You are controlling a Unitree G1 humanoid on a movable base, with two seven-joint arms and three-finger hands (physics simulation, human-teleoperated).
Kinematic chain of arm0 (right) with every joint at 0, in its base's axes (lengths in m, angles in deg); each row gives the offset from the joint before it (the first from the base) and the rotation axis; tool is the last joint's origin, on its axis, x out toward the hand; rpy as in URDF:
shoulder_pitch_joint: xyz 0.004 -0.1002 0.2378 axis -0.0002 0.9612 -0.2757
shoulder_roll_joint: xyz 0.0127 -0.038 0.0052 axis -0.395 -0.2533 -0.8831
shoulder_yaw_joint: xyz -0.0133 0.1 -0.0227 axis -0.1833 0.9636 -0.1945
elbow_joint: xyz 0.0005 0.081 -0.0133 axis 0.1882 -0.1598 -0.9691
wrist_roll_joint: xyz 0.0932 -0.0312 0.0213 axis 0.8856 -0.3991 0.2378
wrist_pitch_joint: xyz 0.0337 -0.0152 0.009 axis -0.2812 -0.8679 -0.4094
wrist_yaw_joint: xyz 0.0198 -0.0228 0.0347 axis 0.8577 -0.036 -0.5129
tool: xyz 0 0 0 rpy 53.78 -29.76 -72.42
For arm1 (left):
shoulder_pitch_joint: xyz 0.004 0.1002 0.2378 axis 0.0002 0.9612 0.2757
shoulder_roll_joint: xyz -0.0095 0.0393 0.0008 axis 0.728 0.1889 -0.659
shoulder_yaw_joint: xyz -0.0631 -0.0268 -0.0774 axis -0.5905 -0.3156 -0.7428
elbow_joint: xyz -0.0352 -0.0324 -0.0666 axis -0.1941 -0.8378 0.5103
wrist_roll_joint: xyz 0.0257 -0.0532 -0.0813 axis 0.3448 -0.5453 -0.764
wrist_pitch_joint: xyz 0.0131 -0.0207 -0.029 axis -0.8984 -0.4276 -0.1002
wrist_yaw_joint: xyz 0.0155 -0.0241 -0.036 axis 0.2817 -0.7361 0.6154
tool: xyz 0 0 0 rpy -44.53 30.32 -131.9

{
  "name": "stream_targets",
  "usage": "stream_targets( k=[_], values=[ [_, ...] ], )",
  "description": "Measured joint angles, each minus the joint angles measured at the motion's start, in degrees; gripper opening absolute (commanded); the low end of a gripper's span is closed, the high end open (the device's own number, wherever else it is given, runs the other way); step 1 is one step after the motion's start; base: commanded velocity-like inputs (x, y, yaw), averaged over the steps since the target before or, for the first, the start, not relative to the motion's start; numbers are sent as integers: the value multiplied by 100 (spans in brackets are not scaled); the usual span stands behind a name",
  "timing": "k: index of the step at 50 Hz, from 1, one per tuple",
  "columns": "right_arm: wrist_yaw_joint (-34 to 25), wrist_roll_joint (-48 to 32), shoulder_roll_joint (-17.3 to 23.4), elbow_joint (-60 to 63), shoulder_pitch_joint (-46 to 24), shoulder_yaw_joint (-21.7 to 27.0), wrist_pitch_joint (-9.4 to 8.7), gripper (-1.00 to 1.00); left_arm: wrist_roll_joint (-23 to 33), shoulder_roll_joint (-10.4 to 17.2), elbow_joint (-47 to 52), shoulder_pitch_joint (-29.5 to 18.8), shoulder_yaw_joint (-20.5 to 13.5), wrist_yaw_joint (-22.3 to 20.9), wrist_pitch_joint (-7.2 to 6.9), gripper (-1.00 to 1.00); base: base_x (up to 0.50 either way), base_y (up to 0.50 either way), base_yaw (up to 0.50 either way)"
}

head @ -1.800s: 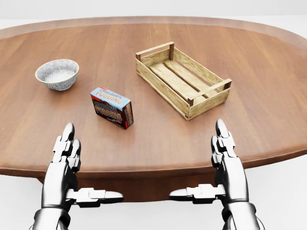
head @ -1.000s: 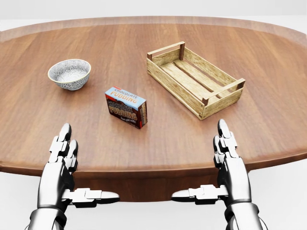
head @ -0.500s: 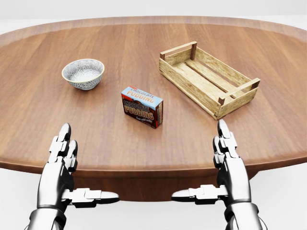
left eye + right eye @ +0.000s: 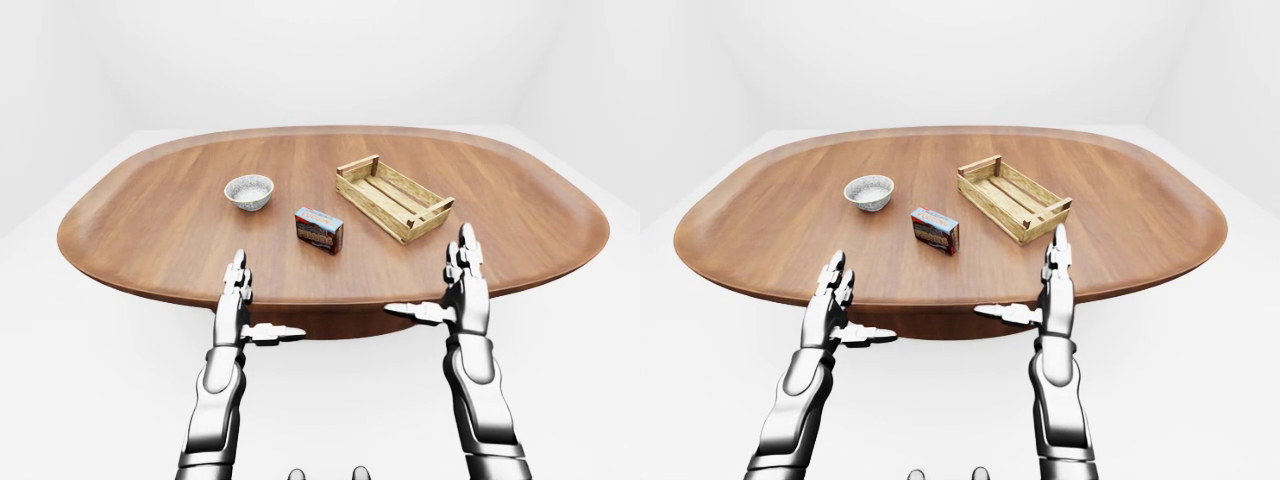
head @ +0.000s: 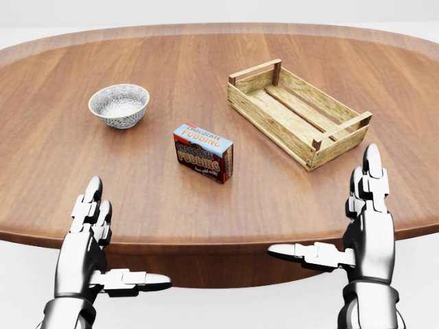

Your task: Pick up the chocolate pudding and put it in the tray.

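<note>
The chocolate pudding box (image 5: 203,152) lies on the wooden table (image 5: 62,171) near the middle of the head view. The wooden slatted tray (image 5: 297,112) stands to its upper right, empty. My left hand (image 5: 110,257) is open at the lower left, its fingers over the table's near edge. My right hand (image 5: 346,229) is open at the lower right, raised a little, its fingers over the table's near edge. Both hands are apart from the box and hold nothing.
A speckled ceramic bowl (image 5: 119,105) sits on the table to the upper left of the pudding box. The oval table stands on a plain white floor (image 4: 60,350) in a white room.
</note>
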Motion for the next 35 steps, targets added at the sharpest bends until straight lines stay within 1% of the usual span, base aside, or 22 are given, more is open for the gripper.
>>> stream_targets(
  k=[15,35],
  values=[
    [265,-220,-15,522,75,36,0,100,0,0,11,7,0,1,-9,100,0,0,0],
    [291,-265,-22,648,112,38,0,100,3,-1,-3,5,0,6,-4,100,22,0,0]
  ],
)
